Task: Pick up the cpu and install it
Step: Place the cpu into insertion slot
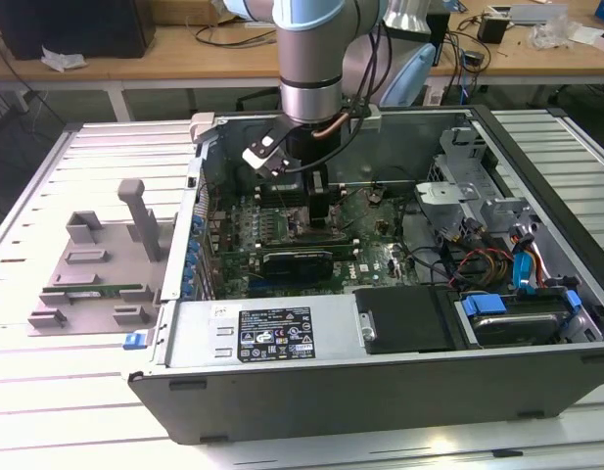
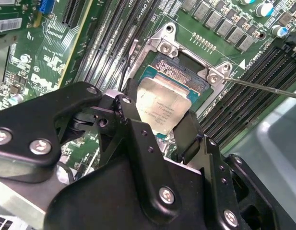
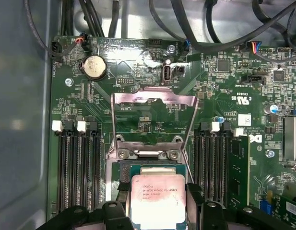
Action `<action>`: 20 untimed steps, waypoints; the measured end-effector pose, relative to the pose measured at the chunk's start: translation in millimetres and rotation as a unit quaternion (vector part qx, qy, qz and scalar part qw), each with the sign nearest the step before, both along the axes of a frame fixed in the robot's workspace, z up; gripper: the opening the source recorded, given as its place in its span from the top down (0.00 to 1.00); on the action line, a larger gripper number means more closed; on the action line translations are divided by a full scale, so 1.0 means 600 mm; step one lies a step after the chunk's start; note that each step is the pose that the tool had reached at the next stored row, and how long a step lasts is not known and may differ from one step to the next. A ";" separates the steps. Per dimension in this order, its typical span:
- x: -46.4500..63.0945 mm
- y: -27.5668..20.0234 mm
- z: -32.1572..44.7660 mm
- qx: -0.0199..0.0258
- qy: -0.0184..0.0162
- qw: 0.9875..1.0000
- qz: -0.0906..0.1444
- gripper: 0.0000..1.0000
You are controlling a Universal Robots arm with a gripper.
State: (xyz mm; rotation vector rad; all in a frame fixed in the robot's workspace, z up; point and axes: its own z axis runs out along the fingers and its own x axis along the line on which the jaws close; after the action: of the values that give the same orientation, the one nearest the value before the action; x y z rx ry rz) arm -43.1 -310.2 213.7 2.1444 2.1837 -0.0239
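Silver-grey cpu sits between the black gripper jaws, pinched at opposite edges. Held over the open socket on the green motherboard, load frame flipped up. Seated or not: not seated. Arm reaches inside the computer case.

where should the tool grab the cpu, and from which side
By two opposite thin edges, coming down from above. The cpu is a flat square with a smooth metal top, so only its rim offers a hold. The tool straddles it that way, gripping both sides, above the socket, whose frame is swung open, leaving the top approach free.
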 end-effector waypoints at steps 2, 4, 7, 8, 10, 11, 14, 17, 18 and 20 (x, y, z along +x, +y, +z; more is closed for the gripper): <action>0.000 0.0000 -0.004 0.000 0.000 1.000 0.000 0.45; -0.001 0.0014 -0.007 0.000 0.000 1.000 0.001 0.45; -0.001 0.0058 -0.009 0.000 0.000 1.000 0.002 0.45; -0.002 0.0066 -0.011 0.000 0.000 1.000 0.002 0.45; -0.003 0.0075 -0.014 0.000 0.000 1.000 0.003 0.45; -0.004 0.0079 -0.015 0.000 0.000 1.000 0.003 0.45; -0.005 0.0084 -0.024 0.000 0.000 1.000 0.003 0.45; -0.005 0.0084 -0.025 0.000 0.000 1.000 0.003 0.45; -0.005 0.0084 -0.026 0.000 0.000 1.000 0.003 0.45; -0.005 0.0083 -0.027 0.000 0.000 1.000 0.002 0.45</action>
State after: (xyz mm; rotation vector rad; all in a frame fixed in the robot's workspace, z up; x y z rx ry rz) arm -46.4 -305.3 197.3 2.1409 2.1881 -0.0232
